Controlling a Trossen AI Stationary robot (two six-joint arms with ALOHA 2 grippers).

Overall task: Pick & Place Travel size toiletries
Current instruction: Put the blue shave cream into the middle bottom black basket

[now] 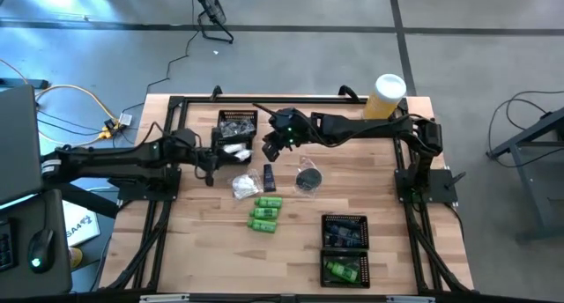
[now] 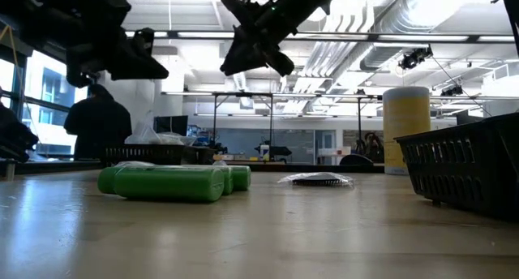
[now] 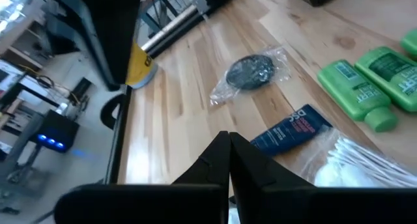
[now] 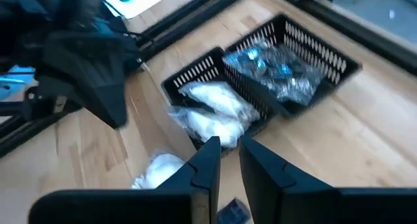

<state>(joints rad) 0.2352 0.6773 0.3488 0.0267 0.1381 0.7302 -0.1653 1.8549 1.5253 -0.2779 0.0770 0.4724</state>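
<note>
Loose on the table lie a white packet (image 1: 245, 187), a dark blue tube (image 1: 269, 177), a round dark case in a clear packet (image 1: 308, 180) and three green bottles (image 1: 266, 212), all flat on the wood. My left gripper (image 1: 210, 173) hangs shut left of the white packet, its fingers closed together (image 3: 228, 149) with nothing between them. My right gripper (image 1: 270, 151) hovers above the table by the far tray (image 1: 236, 131). Its fingers stand a narrow gap apart (image 4: 231, 152), and nothing shows between them.
The far black mesh tray (image 4: 313, 51) holds white packets (image 4: 208, 110) in one compartment and clear crinkly packets (image 4: 270, 64) in the other. A second tray (image 1: 344, 248) near the front edge holds a green bottle. A tall yellow cylinder (image 1: 388, 96) stands at the far right.
</note>
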